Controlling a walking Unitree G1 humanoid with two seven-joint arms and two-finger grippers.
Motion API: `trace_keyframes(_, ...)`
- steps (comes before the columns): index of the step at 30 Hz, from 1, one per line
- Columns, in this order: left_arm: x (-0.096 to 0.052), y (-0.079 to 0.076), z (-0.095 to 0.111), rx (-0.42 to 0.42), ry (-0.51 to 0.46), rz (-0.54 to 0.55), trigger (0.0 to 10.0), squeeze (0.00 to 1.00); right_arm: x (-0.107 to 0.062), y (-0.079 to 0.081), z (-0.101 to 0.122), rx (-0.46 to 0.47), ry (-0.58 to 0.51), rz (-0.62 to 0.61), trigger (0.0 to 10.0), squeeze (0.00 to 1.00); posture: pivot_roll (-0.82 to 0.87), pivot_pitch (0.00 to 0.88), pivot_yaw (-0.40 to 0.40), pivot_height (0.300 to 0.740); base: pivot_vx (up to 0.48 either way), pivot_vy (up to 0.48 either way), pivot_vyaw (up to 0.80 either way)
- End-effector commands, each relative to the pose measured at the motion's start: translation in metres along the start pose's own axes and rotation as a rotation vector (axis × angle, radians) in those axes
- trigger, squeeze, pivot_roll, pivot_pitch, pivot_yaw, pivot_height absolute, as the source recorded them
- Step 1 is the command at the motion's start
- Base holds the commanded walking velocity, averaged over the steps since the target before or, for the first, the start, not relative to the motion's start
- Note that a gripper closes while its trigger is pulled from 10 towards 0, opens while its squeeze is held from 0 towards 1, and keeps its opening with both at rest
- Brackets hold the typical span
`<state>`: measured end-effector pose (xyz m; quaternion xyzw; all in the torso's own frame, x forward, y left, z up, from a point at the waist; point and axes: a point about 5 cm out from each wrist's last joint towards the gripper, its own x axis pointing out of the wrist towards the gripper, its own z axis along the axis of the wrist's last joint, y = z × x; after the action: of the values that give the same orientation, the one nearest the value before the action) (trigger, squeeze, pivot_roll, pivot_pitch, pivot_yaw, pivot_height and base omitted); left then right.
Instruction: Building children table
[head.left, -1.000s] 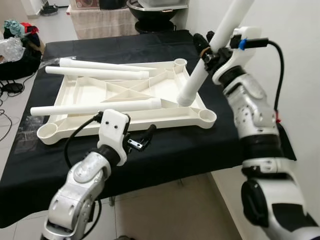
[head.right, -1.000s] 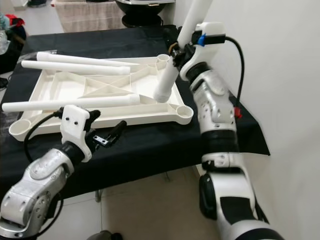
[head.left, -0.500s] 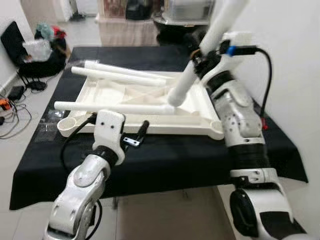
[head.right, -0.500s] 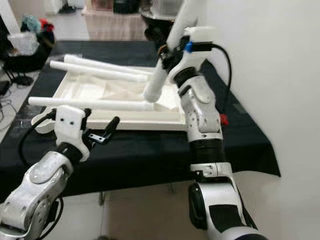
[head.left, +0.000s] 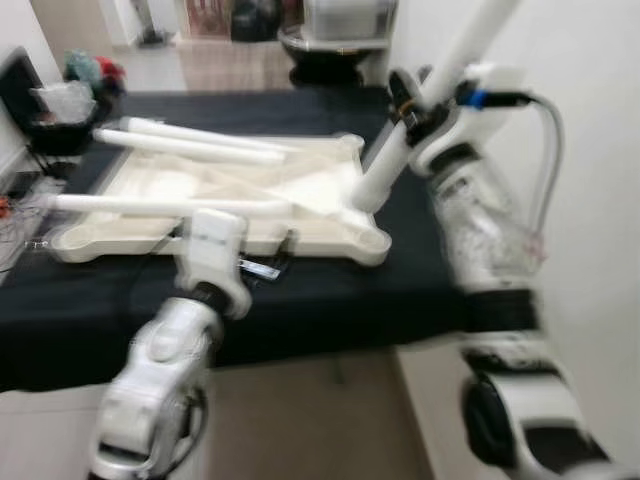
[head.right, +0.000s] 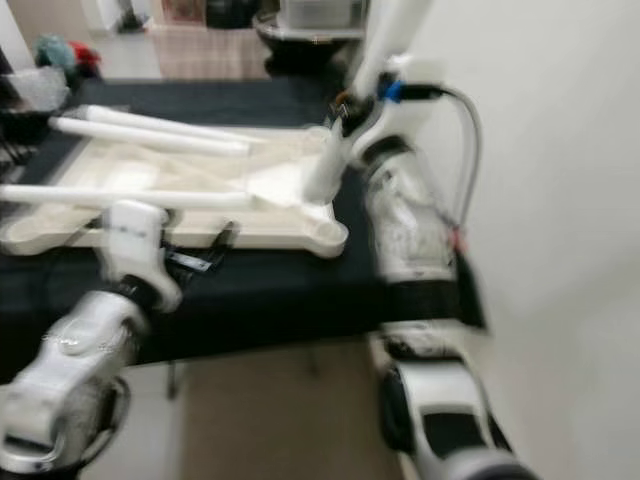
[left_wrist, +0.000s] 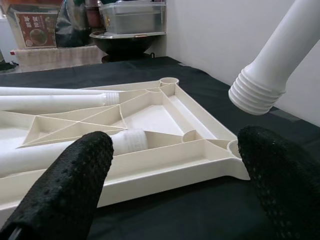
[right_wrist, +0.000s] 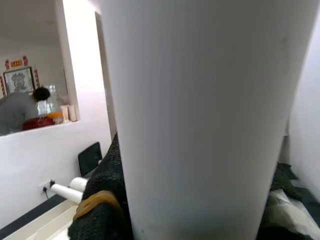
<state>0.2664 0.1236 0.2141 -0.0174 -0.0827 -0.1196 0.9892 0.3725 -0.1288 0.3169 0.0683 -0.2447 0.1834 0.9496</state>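
Right gripper (head.left: 418, 106) clamps the white plastic leg (head.left: 420, 110); it slants over the upturned cream tabletop's (left_wrist: 200, 120) near-right corner socket. Left gripper (left_wrist: 170, 165) gapes empty.

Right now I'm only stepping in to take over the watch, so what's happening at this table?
The robot is assembling a children's table. Its right gripper holds a white leg at a slant, the threaded end just above the near right corner of the upside-down tabletop on the black cloth. Three more legs lie across the tabletop. The left gripper hovers by its near edge, jaws open and empty.
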Motion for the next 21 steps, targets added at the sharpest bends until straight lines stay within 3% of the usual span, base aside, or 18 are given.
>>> trace_keyframes(1,-0.001,-0.002,-0.001,-0.014,0.006,-0.017,10.0,0.0,0.0,-0.005,0.008,-0.017,-0.036,-0.014,10.0,0.0,0.09,0.059,-0.032,0.74,0.0,0.0,0.0)
trace_keyframes(5,-0.001,0.0,0.0,0.001,0.004,-0.001,10.0,0.0,0.0,-0.004,0.01,-0.03,-0.044,-0.005,10.0,0.0,0.09,0.069,-0.036,0.74,0.0,0.0,0.0)
trace_keyframes(13,0.004,-0.001,0.007,0.019,-0.025,0.011,10.0,0.0,-0.004,0.012,0.003,-0.034,-0.025,0.078,10.0,0.0,0.09,0.076,-0.036,0.74,0.0,0.0,0.0)
trace_keyframes(17,0.006,0.001,0.009,0.028,-0.031,0.021,10.0,0.0,-0.003,0.011,-0.007,-0.105,0.044,0.065,10.0,0.0,0.09,0.078,-0.035,0.74,0.0,0.0,0.0)
trace_keyframes(21,0.008,0.003,0.013,0.028,-0.049,0.041,10.0,0.0,-0.001,0.013,-0.003,-0.044,0.012,0.096,10.0,0.0,0.09,0.083,-0.039,0.74,0.0,0.0,0.0)
